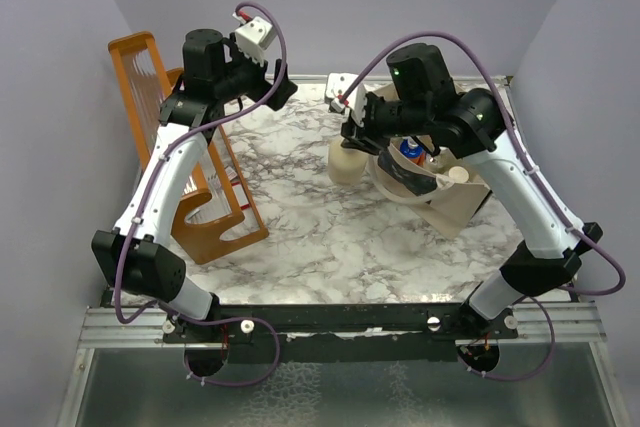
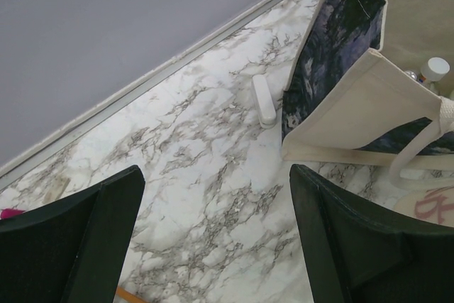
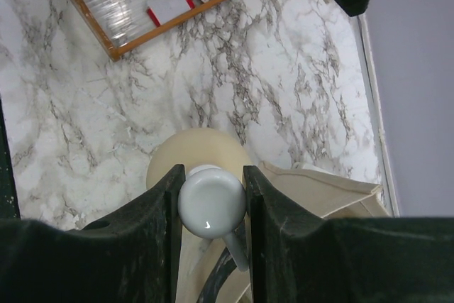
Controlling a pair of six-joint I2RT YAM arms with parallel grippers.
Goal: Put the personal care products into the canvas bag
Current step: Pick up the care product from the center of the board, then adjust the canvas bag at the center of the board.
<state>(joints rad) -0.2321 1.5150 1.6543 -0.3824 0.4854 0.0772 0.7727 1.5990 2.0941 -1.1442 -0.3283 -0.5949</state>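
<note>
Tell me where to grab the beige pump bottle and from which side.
Grip the pump head at a slant from above, closing across its sides clear of the spout, as the right gripper does now. The beige pump bottle hangs from the right gripper, and its round body may be too wide for the jaws.

Below the right gripper [image 3: 211, 179], the beige pump bottle [image 3: 195, 148] shows only its shoulder around the pump head, the body masked by the fingers [image 3: 135, 232]; the canvas bag [image 3: 323, 191], just outside one finger, runs off the bottom edge; ahead, the orange wooden rack [image 3: 198, 12] is cropped at the top; from above, the right arm [image 1: 475, 122] covers most of the bag's mouth, so its contents cannot be counted; ahead of the left gripper [image 2: 213, 175] a pale-capped bottle [image 2: 433, 69] shows its top only; a pink scrap [image 2: 6, 213] at the far left edge is perhaps a label.
</note>
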